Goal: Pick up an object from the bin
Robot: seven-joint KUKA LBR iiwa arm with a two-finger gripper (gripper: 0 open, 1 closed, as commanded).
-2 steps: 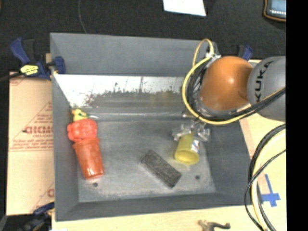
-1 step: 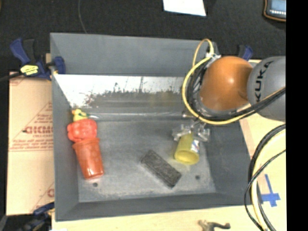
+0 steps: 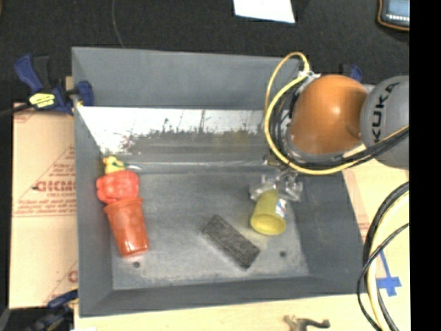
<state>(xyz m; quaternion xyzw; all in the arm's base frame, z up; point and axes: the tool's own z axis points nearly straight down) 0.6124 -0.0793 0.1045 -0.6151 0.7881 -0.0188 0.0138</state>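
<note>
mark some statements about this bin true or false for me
1. The gripper is at the yellow cup, in the right part of the bin. True.
2. The dark grey block lies on top of the cup. False: it lies on the bin floor, beside the cup, to its left.
3. The red-orange bottle lies near the bin's left wall. True.
4. The gripper is over the bottle. False: it is across the bin from it.

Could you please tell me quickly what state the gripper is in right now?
Gripper: cannot be told; it sits at the upper end of the yellow cup.
</note>
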